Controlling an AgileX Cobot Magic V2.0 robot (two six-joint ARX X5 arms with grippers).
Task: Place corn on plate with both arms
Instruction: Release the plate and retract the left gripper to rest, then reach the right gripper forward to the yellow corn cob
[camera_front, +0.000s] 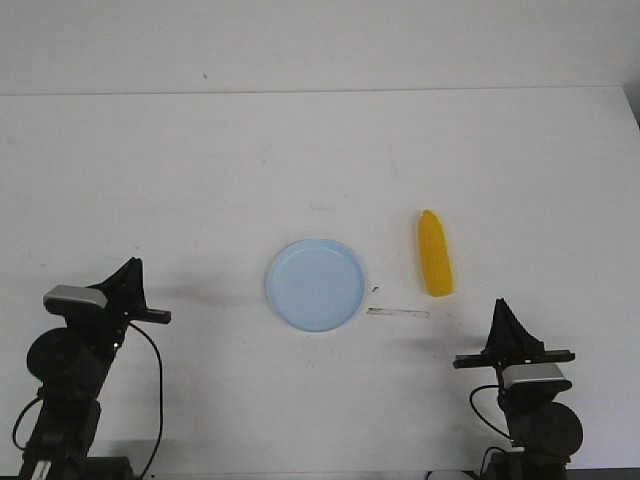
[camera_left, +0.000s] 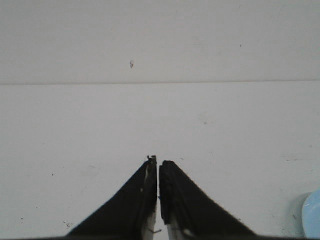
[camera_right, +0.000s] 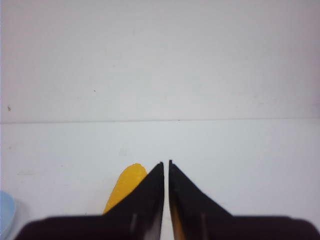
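Observation:
The yellow corn (camera_front: 435, 254) lies on the white table, right of the pale blue plate (camera_front: 315, 284), its tapered tip pointing away from me. The plate is empty and sits near the table's middle. My left gripper (camera_front: 132, 266) is shut and empty at the front left, well left of the plate; the plate's edge (camera_left: 312, 220) shows in the left wrist view past my left gripper (camera_left: 158, 161). My right gripper (camera_front: 499, 305) is shut and empty at the front right, just nearer than the corn. The right wrist view shows the corn (camera_right: 127, 187) partly hidden behind my right gripper (camera_right: 166, 163).
A thin strip of tape or a mark (camera_front: 398, 313) lies on the table between the plate and the corn. The table's far edge (camera_front: 320, 92) meets a white wall. The plate's edge (camera_right: 5, 212) shows in the right wrist view.

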